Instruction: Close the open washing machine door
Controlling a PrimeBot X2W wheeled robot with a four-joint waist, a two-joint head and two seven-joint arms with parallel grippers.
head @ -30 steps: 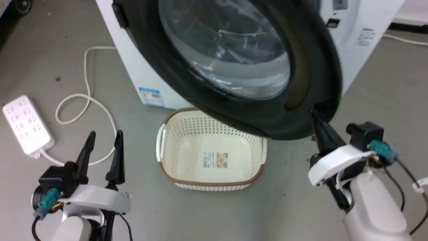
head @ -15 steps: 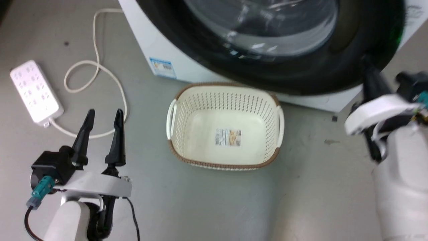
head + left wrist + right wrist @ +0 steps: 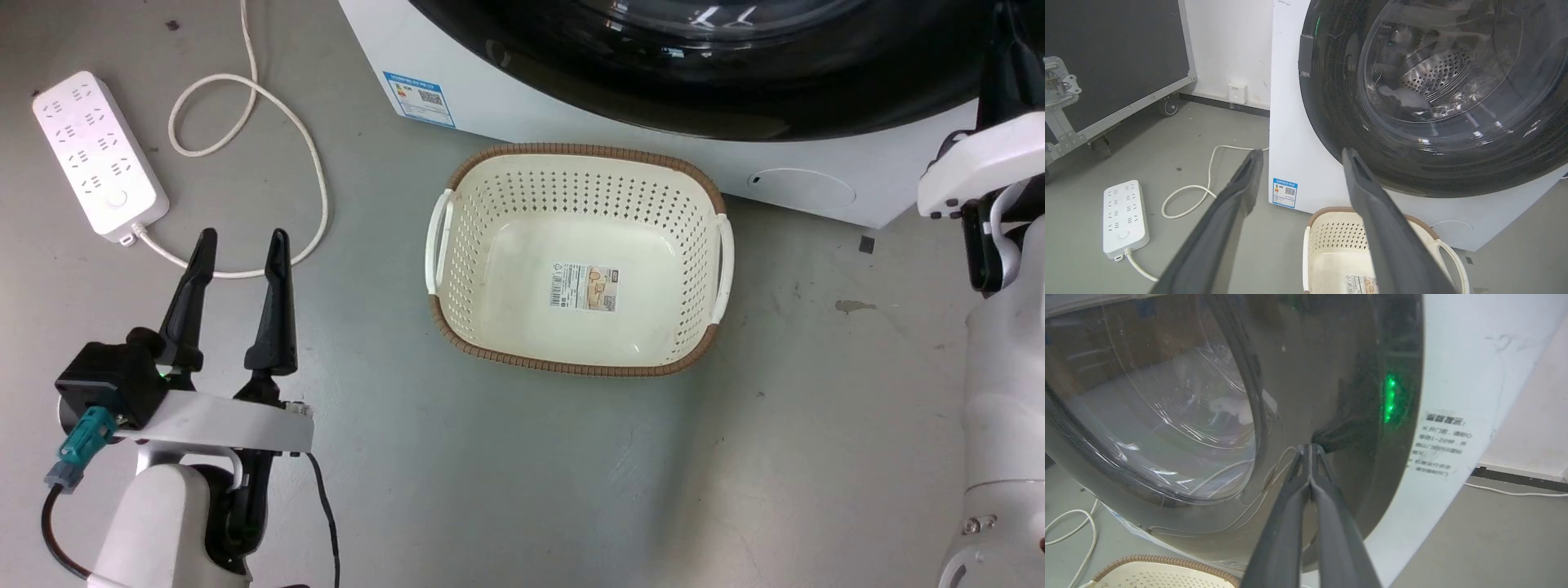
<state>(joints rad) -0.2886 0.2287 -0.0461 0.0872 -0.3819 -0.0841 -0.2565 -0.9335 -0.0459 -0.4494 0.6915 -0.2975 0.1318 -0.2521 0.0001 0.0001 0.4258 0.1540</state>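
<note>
The right end effector [image 3: 1309,448], fingers pinched together, is pressing the glossy black round washing machine door [image 3: 1327,367]; pushing squarely should latch it. The left end effector [image 3: 237,235] is hanging wide.

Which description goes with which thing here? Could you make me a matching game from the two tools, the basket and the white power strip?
Things:
1. left tool
2. right tool
3. laundry basket
4. power strip

Descriptions:
A. on the floor just before the washing machine, only a label inside
B. fingers shut together, tips at the washing machine door
C. fingers spread apart, holding nothing
D. on the floor, its white cord looping beside it

Pairs: 1-C, 2-B, 3-A, 4-D.
</note>
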